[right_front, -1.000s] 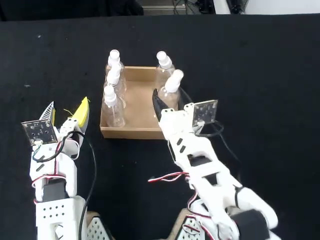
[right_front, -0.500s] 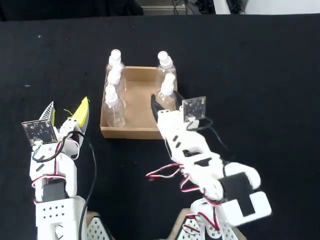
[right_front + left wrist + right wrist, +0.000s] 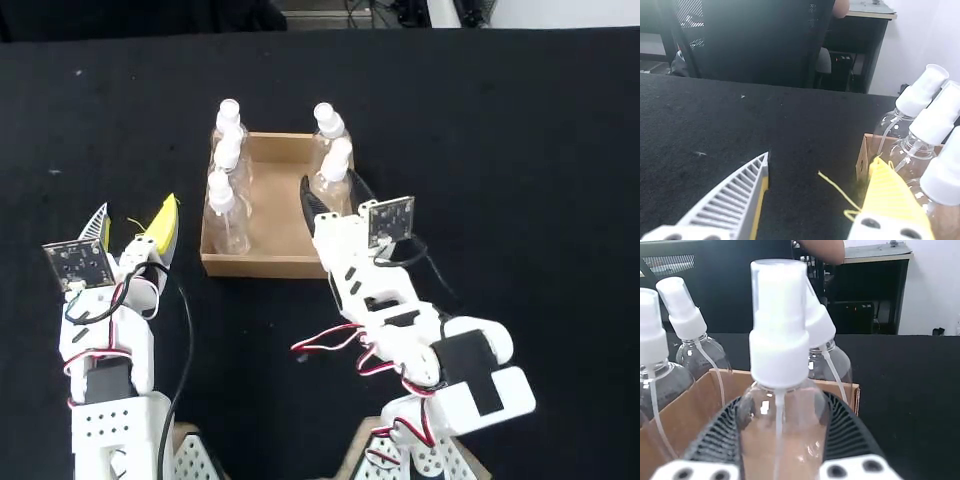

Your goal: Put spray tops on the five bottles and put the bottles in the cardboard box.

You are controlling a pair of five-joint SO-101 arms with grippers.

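The right fingers [image 3: 308, 205] are clenched around a capped bottle [image 3: 338, 158], upright at the 3 o'clock wall of the box [image 3: 275, 215]; whether it touches the floor I cannot tell. Another bottle [image 3: 326, 122] stands at the 1 o'clock corner, and three bottles [image 3: 226, 150] line the 9 o'clock wall. The left fingers [image 3: 165, 222] are spread wide, grasping nothing, over the desk [image 3: 520, 150] at the box's 8 o'clock.

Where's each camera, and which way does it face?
High view: overhead, looking down on the brown cardboard box, left arm, right arm.
Left wrist view: left wrist, looking across the black table past its open yellow-and-grey end effector.
Right wrist view: right wrist, facing the clear plastic bottle in its black end effector.
All show the box.
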